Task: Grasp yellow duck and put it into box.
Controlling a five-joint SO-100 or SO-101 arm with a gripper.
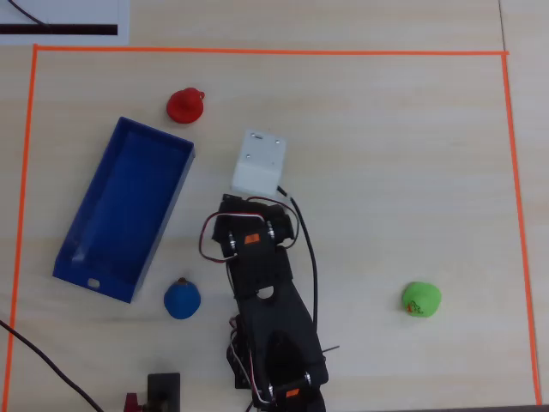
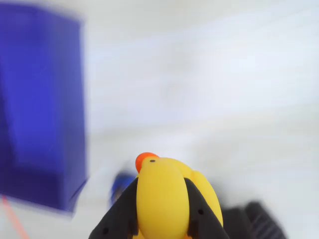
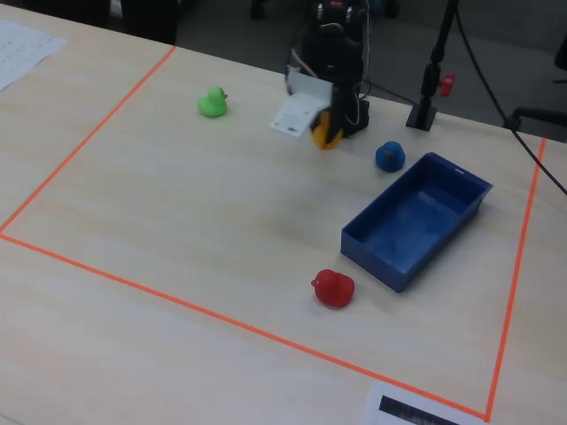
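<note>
My gripper [image 2: 160, 188] is shut on the yellow duck [image 2: 162, 204], with a black finger on each side of its body and its orange beak pointing forward. In the fixed view the gripper [image 3: 324, 135] holds the duck [image 3: 325, 129] above the table, left of the box. In the overhead view the wrist hides the duck. The box [image 1: 120, 206] is a long dark-blue tray lying left of the arm. It also shows in the fixed view [image 3: 416, 217] and, blurred, at the left of the wrist view [image 2: 40, 99]. The duck is outside it.
A red duck [image 1: 184, 106] sits beyond the box's far end. A blue toy [image 1: 182, 299] lies between the box and the arm's base. A green toy [image 1: 420, 299] lies far to the right. Orange tape [image 1: 257, 51] borders the work area.
</note>
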